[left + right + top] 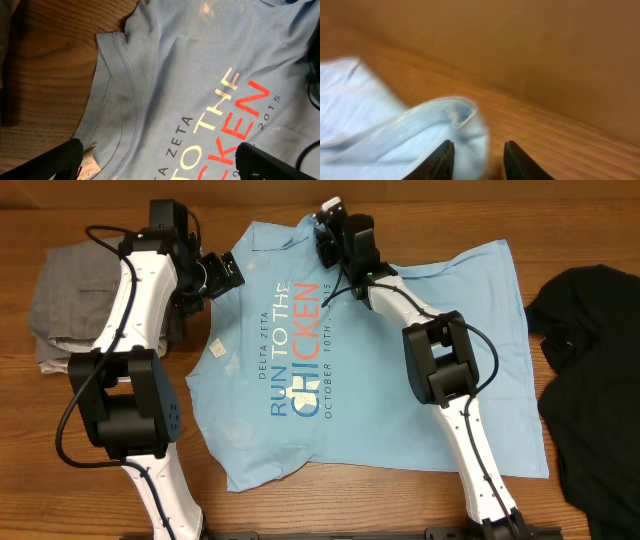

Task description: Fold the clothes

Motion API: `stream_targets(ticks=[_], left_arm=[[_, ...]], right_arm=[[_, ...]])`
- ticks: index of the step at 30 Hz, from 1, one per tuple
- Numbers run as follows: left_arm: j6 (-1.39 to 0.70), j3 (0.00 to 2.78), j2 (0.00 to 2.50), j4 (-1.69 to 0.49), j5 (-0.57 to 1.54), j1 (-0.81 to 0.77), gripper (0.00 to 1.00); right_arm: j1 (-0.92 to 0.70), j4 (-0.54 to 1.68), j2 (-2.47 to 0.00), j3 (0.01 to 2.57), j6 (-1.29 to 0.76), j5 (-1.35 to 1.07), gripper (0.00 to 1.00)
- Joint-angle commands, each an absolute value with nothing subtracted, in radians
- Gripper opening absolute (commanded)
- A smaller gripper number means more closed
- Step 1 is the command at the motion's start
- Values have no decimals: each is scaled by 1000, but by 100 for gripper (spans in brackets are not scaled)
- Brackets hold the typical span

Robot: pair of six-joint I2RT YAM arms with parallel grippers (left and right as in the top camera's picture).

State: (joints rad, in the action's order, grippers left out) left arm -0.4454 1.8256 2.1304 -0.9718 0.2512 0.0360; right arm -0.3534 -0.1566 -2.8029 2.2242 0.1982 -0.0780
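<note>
A light blue T-shirt (pixel 400 380) with the print "RUN TO THE CHICKEN" lies spread flat on the wooden table, collar toward the left. My left gripper (pixel 222 272) is open and hovers over the collar (pixel 115 90) and the print, its fingers wide apart (pixel 160 162). A white label (pixel 89 160) shows at the collar. My right gripper (pixel 325 225) is at the shirt's far edge. In the right wrist view its fingers (pixel 479 160) are open around the rolled hem of a sleeve (pixel 420 135), and part of the gap shows bare wood.
A stack of grey folded clothes (pixel 65 290) sits at the left edge beside the left arm. A crumpled black garment (pixel 590 360) lies at the right edge. A brown wall (pixel 520 45) rises behind the table's far side.
</note>
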Motion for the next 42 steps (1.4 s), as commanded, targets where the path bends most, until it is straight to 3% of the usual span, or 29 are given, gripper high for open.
stream_targets(ticks=[1,3,5,13,14,16,20,21,27,42], left_arm=[[-430,1819,2140,-970,259,34,100],[-430,1819,2140,-970,259,34,100],[-430,1819,2140,-970,259,34,100],[-430,1819,2140,-970,259,34,100],[-430,1819,2140,-970,259,34,100],[-430,1819,2140,-970,259,34,100],[-430,1819,2140,-970,259,34,100],[-430,1819,2140,-970,259,34,100],[-430,1819,2140,-970,259,34,100],[-430,1819,2140,-970,258,33,100]], right_arm=[[-324,-159,-2731,2310,50,-28,55],[-315,-113,-2697,2344,13,-40,81],[-302,-15,-2653,2387,-9,-60,100],[-256,699,-2434,2468,-31,-118,100],[-252,779,-2412,2468,-31,-118,98],[-248,923,-2380,2468,-31,-130,80],[-246,1173,-2368,2468,-52,-144,9],[-246,1222,-2374,2464,-63,-145,4],[-246,1310,-2383,2356,-150,-144,4],[-244,810,-2383,1959,-187,-100,4]])
